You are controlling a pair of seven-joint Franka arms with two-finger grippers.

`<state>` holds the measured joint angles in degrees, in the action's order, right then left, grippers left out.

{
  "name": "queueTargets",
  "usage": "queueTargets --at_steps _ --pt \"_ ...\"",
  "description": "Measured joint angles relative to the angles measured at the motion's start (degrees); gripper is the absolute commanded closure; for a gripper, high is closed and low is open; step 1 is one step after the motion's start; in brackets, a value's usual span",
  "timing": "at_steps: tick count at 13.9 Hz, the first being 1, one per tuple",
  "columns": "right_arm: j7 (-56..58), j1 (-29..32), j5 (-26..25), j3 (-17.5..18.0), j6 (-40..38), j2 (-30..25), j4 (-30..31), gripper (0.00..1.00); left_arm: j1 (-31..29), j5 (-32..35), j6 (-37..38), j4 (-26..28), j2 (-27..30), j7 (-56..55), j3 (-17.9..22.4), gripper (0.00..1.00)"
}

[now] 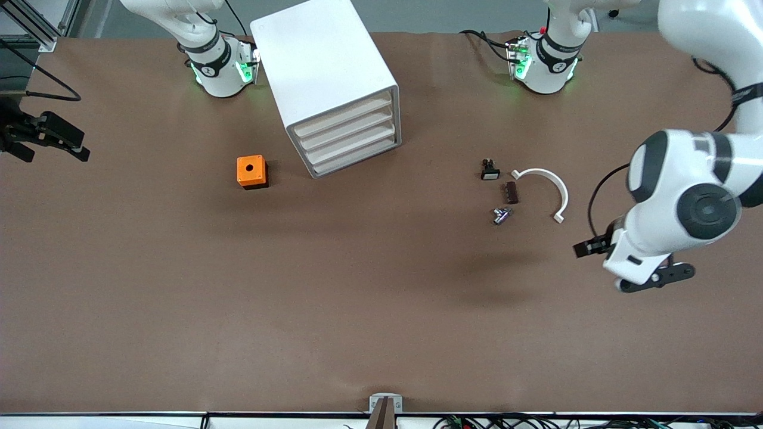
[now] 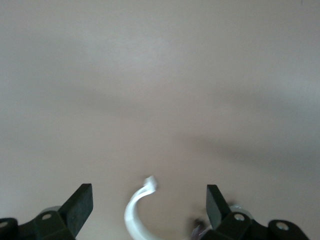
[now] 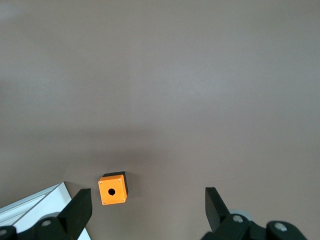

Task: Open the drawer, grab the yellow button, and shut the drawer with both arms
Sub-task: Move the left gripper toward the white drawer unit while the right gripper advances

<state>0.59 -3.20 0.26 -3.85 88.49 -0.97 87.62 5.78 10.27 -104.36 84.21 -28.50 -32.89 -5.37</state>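
The white rounded box cabinet [image 1: 325,71] stands near the arms' bases, and its uppermost drawer [image 1: 344,112] is shut flush with the three below it, so the button cannot be seen; presumably it lies inside that drawer.

Both arms are well away from the cabinet. The left gripper [image 1: 632,262] hangs near the white curved arc and the small parts toward the left arm's end, fingers spread wide and holding nothing. The right gripper [image 1: 50,138] hovers at the right arm's end, also spread and empty.

Risks, as I judge them: the four drawer fronts sit close together, so a finger could hook the second drawer instead of the top one. The cabinet looks light and stands at an angle (a one-armed pull might drag it). The orange cube with a hole [image 1: 252,171] just beside the cabinet could get knocked.

Count: one cabinet, four drawers, one orange cube, one white curved plastic arc [image 1: 551,185], two small dark parts [image 1: 501,190] and one silver metal part near it, two arms.
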Motion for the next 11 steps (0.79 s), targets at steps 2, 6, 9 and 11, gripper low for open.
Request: queueTargets --at_steps 2,6,9,11 --pt "0.0 0.0 0.0 0.0 0.2 0.3 -0.1 0.00 2.8 -0.1 -2.4 -0.2 -4.1 -11.8 -0.4 0.00" --pt "0.0 0.0 0.1 0.1 0.3 1.1 -0.4 0.00 8.8 -2.7 -2.9 -0.4 -10.7 -31.8 -0.6 0.00" --pt "-1.3 -0.7 0.2 0.5 -0.1 2.2 -0.4 0.00 12.2 -11.4 -3.1 -0.9 -12.5 -44.0 -0.6 0.00" --pt "-7.5 -3.5 0.2 0.7 -1.3 2.5 -0.5 0.00 13.7 -18.0 -3.1 -1.5 -12.4 -50.9 -0.6 0.00"
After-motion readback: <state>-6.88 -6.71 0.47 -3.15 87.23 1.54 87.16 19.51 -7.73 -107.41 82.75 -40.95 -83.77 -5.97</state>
